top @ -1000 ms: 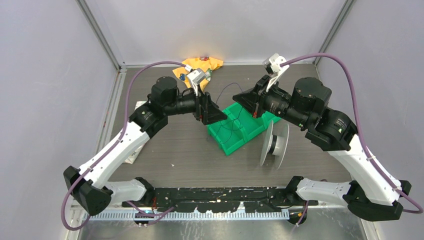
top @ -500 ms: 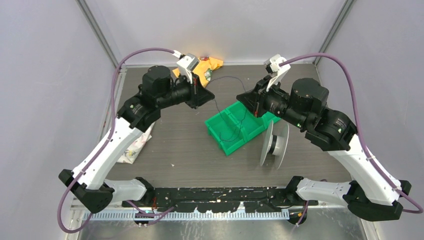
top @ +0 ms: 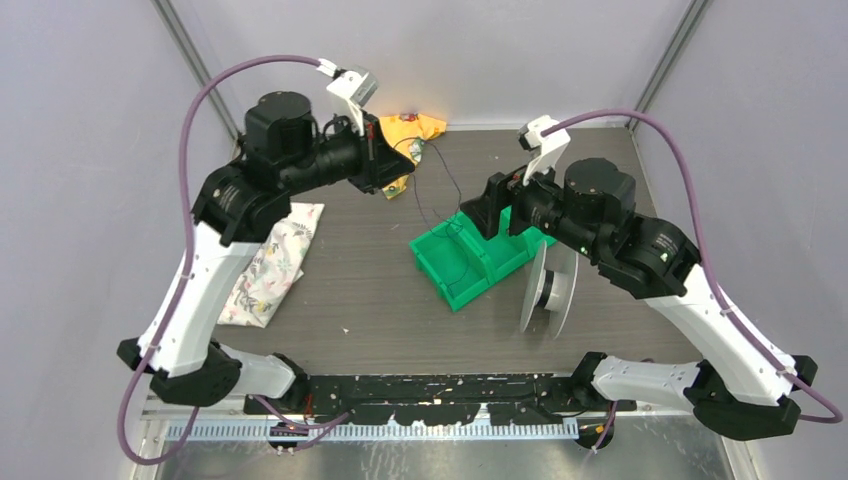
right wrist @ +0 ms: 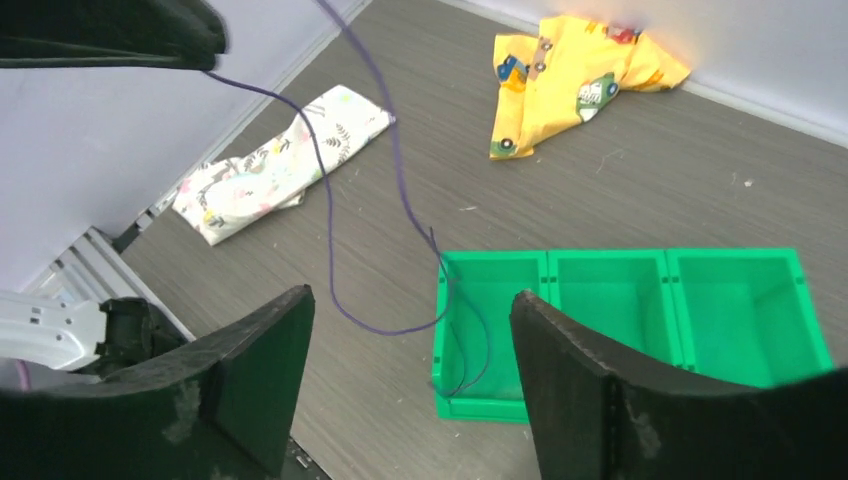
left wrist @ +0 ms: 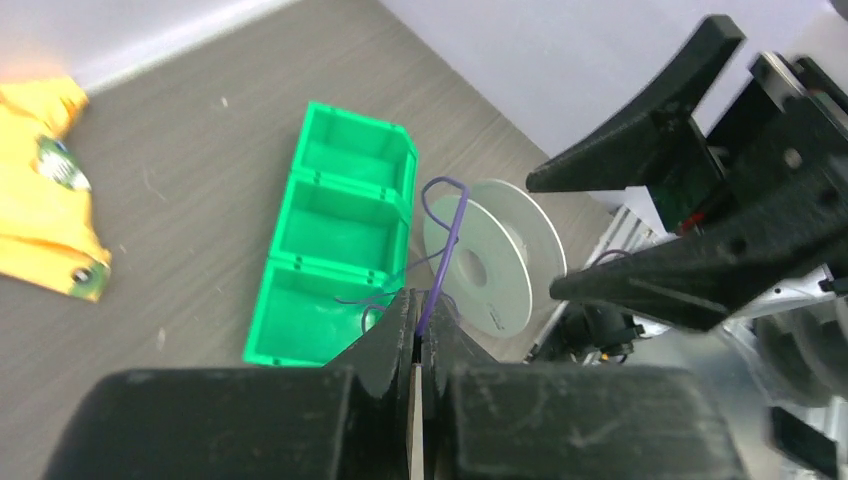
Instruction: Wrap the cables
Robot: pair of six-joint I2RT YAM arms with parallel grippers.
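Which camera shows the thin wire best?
The right wrist view. There the wire runs long and clear, from high up down into the end of the bin. The left wrist view shows only a short loop pinched in the left gripper. The top view shows just a faint line.

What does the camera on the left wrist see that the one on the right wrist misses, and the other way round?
Only the left wrist view shows the pale spool beyond the green bin, and, up close, the left jaws shut on the thin purple cable. Only the right wrist view shows the floral cloth. Both show the green bin, the yellow cloth and the cable trailing down into the bin's end compartment.
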